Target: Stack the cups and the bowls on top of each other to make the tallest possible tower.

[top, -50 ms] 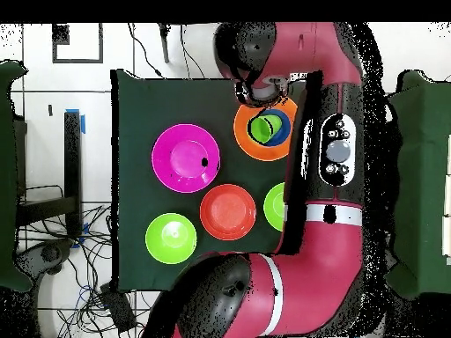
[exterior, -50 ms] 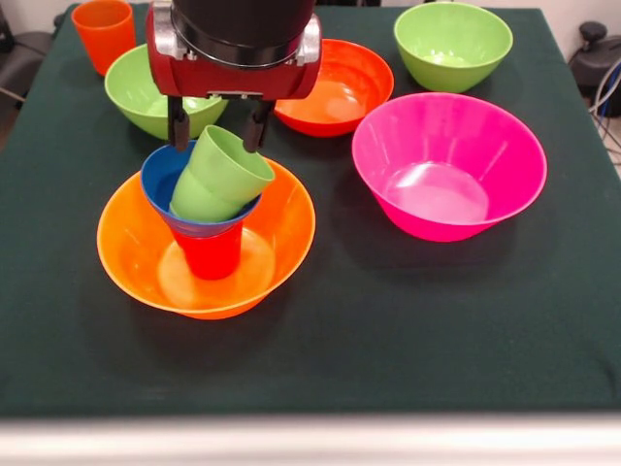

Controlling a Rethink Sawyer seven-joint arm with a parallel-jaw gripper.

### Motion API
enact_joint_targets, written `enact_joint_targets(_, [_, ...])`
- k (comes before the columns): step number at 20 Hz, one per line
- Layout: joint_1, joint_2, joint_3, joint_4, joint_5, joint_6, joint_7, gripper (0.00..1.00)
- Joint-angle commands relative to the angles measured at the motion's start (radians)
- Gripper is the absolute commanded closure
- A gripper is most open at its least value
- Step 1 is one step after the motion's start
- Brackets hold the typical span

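Observation:
The large orange bowl (exterior, -50 ms: 287, 221) sits at the front left and holds the tower. A red cup (exterior, -50 ms: 210, 255) stands upright in it, and the small blue bowl (exterior, -50 ms: 159, 176) rests on that cup. Nested light green cups (exterior, -50 ms: 219, 175) lie tilted inside the blue bowl, mouth up and to the right. My gripper (exterior, -50 ms: 218, 134) hangs just above them, open, one finger on each side of the upper cup's rim. From overhead, the green cups (top, -50 ms: 261, 128) and the blue bowl (top, -50 ms: 279, 132) show inside the orange bowl (top, -50 ms: 242, 134), with the arm over its edge.
A large pink bowl (exterior, -50 ms: 446, 165) stands to the right, and a red-orange bowl (exterior, -50 ms: 340, 87) sits behind the gripper. Light green bowls stand at back left (exterior, -50 ms: 136, 92) and back right (exterior, -50 ms: 453, 44). An orange cup (exterior, -50 ms: 102, 34) stands at the far left corner.

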State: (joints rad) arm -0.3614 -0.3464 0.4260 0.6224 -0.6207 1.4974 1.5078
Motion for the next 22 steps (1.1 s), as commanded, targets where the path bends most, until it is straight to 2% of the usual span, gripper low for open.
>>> enact_joint_targets(1, [0.020, 0.056, -0.024, 0.079, -0.003, -0.052, 0.042, 0.00])
enact_joint_targets(7, [0.020, 0.052, -0.025, 0.084, 0.010, -0.054, 0.041, 0.00])
enact_joint_targets(22, [0.003, 0.074, -0.030, 0.064, 0.018, -0.080, -0.033, 0.00])
